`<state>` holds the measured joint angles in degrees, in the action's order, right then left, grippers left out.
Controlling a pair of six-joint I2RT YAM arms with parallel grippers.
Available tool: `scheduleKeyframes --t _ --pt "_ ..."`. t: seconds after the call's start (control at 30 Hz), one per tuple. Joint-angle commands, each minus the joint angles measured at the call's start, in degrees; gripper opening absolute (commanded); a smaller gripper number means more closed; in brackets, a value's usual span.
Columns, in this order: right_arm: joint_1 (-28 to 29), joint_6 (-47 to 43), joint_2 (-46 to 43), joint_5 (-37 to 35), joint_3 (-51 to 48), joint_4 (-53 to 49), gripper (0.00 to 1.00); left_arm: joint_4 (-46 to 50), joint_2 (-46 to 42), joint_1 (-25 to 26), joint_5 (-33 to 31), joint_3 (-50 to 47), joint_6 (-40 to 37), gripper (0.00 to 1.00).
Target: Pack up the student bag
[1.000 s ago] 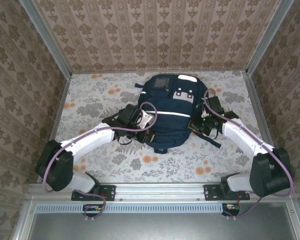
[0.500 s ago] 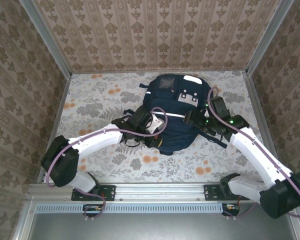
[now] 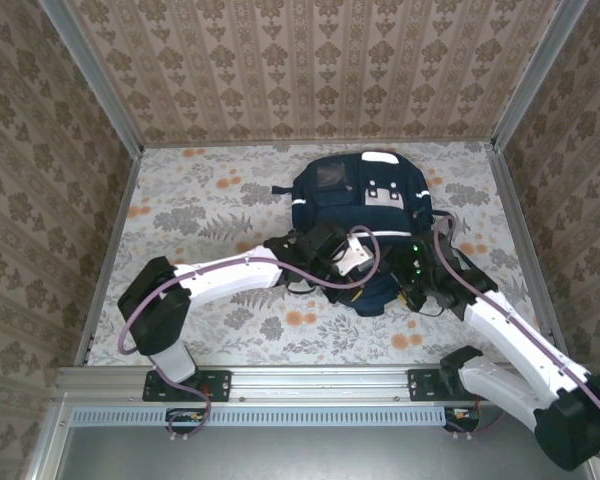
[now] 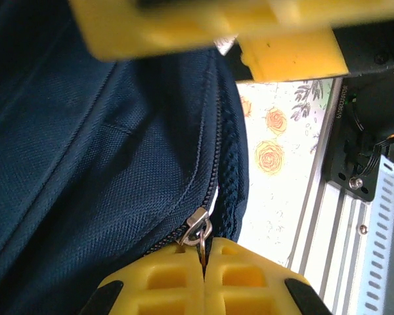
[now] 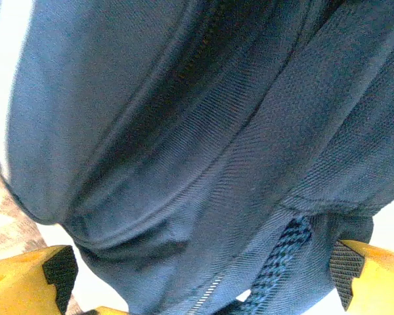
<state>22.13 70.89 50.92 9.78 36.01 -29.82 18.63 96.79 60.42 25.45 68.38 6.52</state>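
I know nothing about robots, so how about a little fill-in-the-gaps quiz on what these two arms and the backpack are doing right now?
1. The left gripper is clamped ____ on the metal zipper pull of the student bag.
2. The right gripper has its yellow fingers spread wide ____, close to the bag's blue fabric.
3. The bag lies on a table covered in a ____ pattern.

Missing words: shut; open; floral.
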Motion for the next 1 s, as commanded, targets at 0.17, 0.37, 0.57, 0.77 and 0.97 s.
scheduleKeyframes --t 0.17,0.37,0.57,0.77,0.97 --pt "-0.4 10.1 1.0 -1.3 -9.1 12.7 0.36 -3.3 1.1 2.9 0.5 4.2 -6.2 0.00" --pt "-0.7 2.8 6.8 -2.7 -3.2 7.2 0.00 -1.5 0.7 2.9 -2.1 3.8 -8.3 0.00" --pt "-4.5 -1.0 2.7 -7.2 -2.0 0.6 0.00 0.3 -1.5 -1.5 -7.0 -0.6 -4.0 0.00" --pt "-9.9 -3.8 1.9 -6.2 -1.6 -0.7 0.00 0.0 -5.4 -4.2 -8.3 -6.9 0.3 0.00" --pt "-13.3 -6.0 2.1 -4.9 -1.2 -0.6 0.00 -0.9 -8.6 -9.2 -11.6 -13.2 5.4 0.00"
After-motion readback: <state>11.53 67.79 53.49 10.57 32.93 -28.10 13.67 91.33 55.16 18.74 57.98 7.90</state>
